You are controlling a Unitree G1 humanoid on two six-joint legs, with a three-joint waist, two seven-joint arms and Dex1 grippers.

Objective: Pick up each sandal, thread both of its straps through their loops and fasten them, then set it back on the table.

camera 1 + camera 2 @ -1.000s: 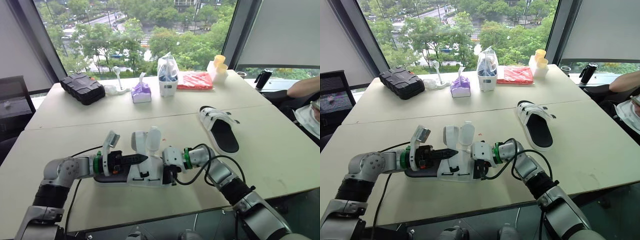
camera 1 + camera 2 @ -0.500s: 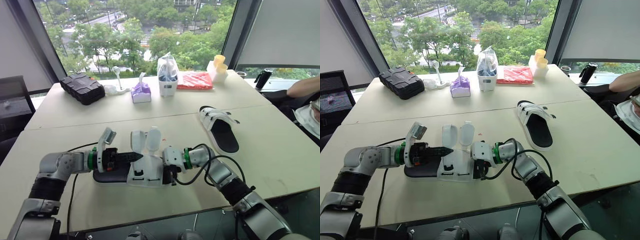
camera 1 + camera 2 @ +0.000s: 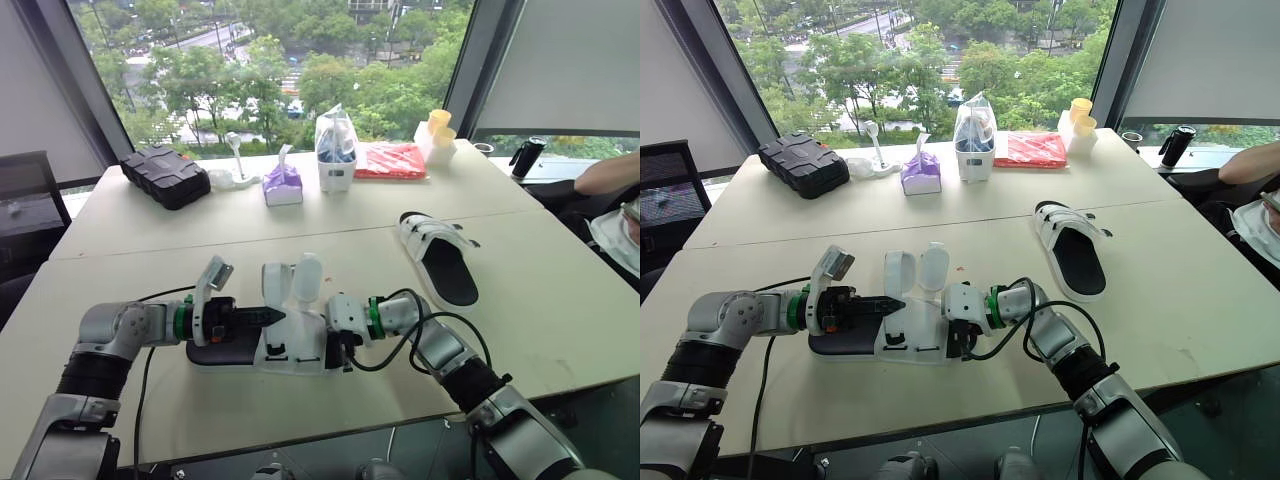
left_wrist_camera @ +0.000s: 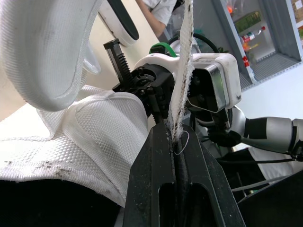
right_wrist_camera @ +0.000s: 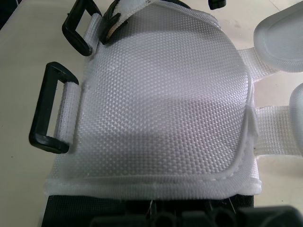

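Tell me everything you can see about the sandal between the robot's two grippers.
The sandal rests on the table: black sole, white woven upper. Two black plastic loops sit along one side; its two white straps stand up, unthreaded. The left gripper is shut on one of them; the right gripper is at the sandal's other end.

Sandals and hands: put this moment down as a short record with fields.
near sandal: between both hands, its two straps standing up, unfastened
left hand: shut on a white strap, held edge-on between its fingers
right hand: at the near sandal's other end
loops: two, black, no strap through them
far sandal: flat on the table, to the robot's right, apart from both hands
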